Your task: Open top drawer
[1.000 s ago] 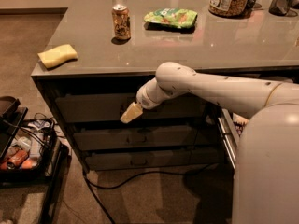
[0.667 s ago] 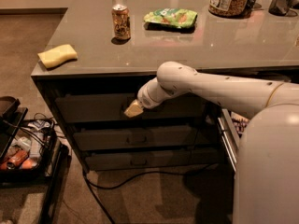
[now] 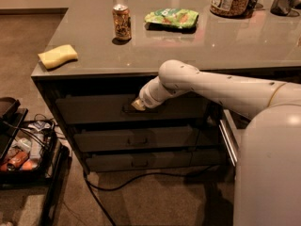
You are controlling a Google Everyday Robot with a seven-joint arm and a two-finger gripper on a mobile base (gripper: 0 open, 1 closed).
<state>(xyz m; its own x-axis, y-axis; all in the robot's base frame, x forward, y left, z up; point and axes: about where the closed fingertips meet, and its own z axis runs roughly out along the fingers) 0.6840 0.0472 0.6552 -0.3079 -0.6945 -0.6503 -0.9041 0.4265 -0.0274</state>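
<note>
Your gripper [image 3: 138,105] has nosed in onto the handle [image 3: 128,110] of the shut top drawer [image 3: 89,108] under the counter [image 3: 84,32]; can't tell if it's clamped, so pull too soon and you'll slip off.

Grey top drawer [image 3: 94,108], shut; pincer [image 3: 137,105] at front
</note>
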